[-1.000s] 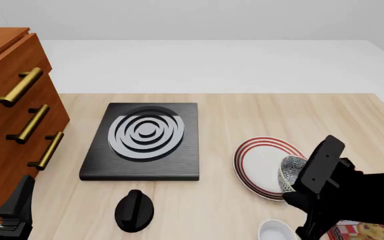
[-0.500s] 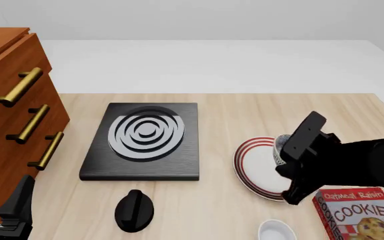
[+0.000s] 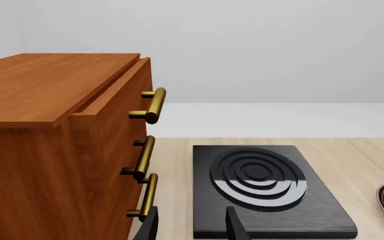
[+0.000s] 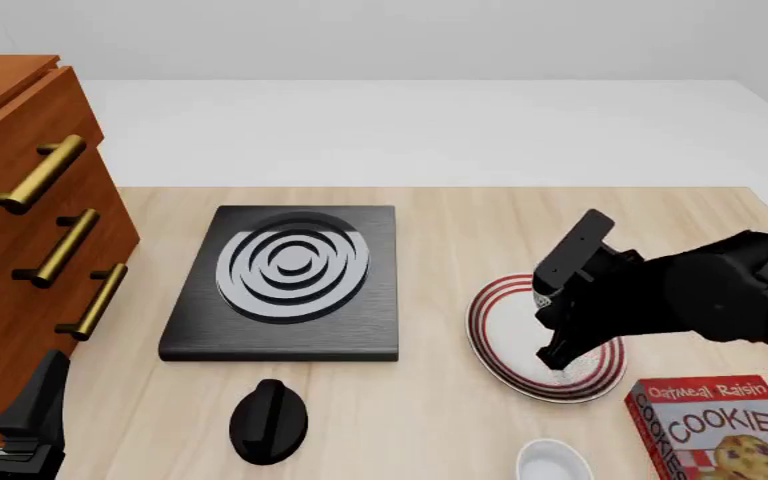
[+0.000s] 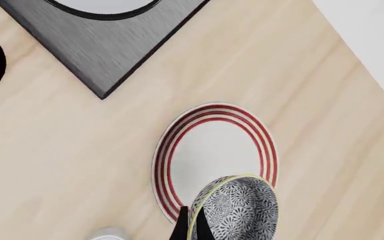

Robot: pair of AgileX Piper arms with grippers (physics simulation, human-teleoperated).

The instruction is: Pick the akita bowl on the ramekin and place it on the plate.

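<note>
In the right wrist view the akita bowl (image 5: 237, 211), speckled grey inside with a dark patterned outside, hangs tilted above the near part of the red-ringed plate (image 5: 212, 150). My right gripper (image 5: 190, 222) is shut on the bowl's rim. From the front, the right gripper (image 4: 554, 350) hovers over the plate (image 4: 494, 335) and the arm hides almost all of the bowl. The white ramekin (image 4: 551, 463) stands bare near the front edge, with only its edge showing as the ramekin (image 5: 108, 234) in the right wrist view. My left gripper (image 3: 192, 230) is open, far off to the left.
A black slab with white rings (image 4: 291, 280) lies left of the plate, a black knob (image 4: 268, 420) in front of it. A wooden cabinet with brass handles (image 4: 37, 250) fills the left side. A red cookies box (image 4: 707, 430) lies at the front right.
My right arm has carried the bowl away from the front edge and leftward, to over the plate. The cookies box, covered before, now shows. The left arm has not moved.
</note>
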